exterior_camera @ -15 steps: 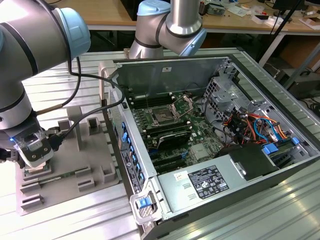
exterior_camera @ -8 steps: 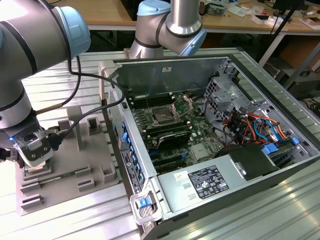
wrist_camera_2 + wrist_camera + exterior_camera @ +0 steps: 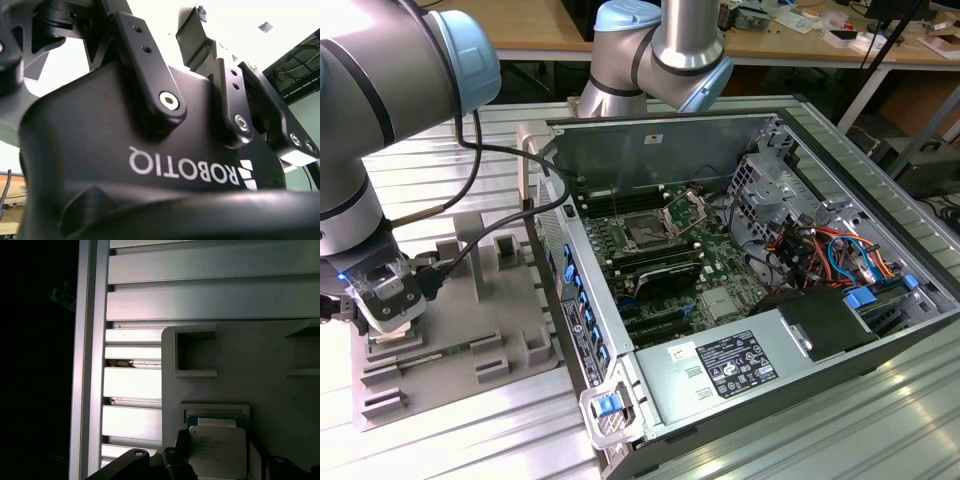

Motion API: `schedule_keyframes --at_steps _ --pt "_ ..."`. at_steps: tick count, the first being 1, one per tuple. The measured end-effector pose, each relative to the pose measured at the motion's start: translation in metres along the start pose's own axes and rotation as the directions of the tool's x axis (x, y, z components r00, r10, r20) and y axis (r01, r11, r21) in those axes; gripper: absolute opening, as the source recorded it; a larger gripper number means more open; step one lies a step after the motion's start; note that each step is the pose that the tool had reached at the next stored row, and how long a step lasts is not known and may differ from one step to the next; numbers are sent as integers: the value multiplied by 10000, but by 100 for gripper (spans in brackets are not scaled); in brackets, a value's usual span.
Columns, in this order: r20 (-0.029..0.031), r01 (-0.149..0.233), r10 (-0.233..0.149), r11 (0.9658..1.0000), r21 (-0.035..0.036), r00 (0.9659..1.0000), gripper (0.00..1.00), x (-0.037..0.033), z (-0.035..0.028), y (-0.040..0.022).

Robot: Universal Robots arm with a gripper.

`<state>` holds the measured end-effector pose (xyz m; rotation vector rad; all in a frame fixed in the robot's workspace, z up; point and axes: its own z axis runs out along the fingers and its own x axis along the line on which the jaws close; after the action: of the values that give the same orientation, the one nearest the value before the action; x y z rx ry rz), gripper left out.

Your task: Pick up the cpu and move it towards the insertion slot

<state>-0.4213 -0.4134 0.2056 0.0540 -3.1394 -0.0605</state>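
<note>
- Gripper is clasping the cpu by opposite edges, just above the grey moulded tray.
- Its flat square top is gleaming pale silver, well apart from the steel-framed insertion slot.

From my remote desk I counted two robot arms, one gripper, one cpu, one grey tray, one open computer case, one insertion slot, one power supply with a white label, and one bundle of orange and blue cables.
</note>
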Motion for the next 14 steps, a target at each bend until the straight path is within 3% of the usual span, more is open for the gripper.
schedule_keyframes --at_steps 14 --pt "0 0 0 10000 -2 10000 55 0 -27 1"
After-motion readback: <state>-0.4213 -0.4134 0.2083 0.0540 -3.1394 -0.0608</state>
